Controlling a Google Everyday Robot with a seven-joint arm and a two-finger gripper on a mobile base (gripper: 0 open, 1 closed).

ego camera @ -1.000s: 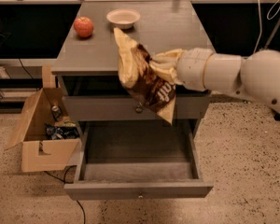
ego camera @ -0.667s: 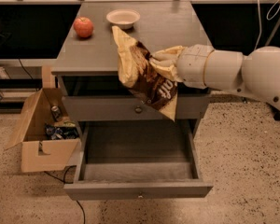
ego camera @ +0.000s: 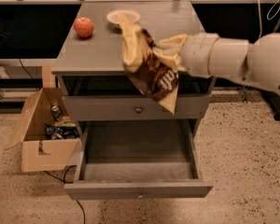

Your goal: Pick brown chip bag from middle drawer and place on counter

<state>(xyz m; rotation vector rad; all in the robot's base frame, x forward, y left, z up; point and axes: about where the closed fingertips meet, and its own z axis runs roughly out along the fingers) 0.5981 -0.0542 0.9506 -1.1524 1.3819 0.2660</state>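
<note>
The brown chip bag (ego camera: 151, 69) hangs crumpled in the air over the front edge of the counter (ego camera: 98, 45), its lower end dangling in front of the cabinet. My gripper (ego camera: 176, 55) reaches in from the right on a thick white arm and is shut on the bag's right side; its fingers are mostly hidden by the bag. The middle drawer (ego camera: 140, 189) is pulled out wide below, and its inside shows nothing in it.
A red apple (ego camera: 84, 26) and a pale bowl (ego camera: 123, 17) sit at the back of the counter. A closed drawer front with a brass knob (ego camera: 138, 109) lies above the open drawer. An open cardboard box (ego camera: 42, 153) with packets stands on the floor at the left.
The arm has lifted the bag a little higher and further back, toward the counter top. The drawer has stayed open.
</note>
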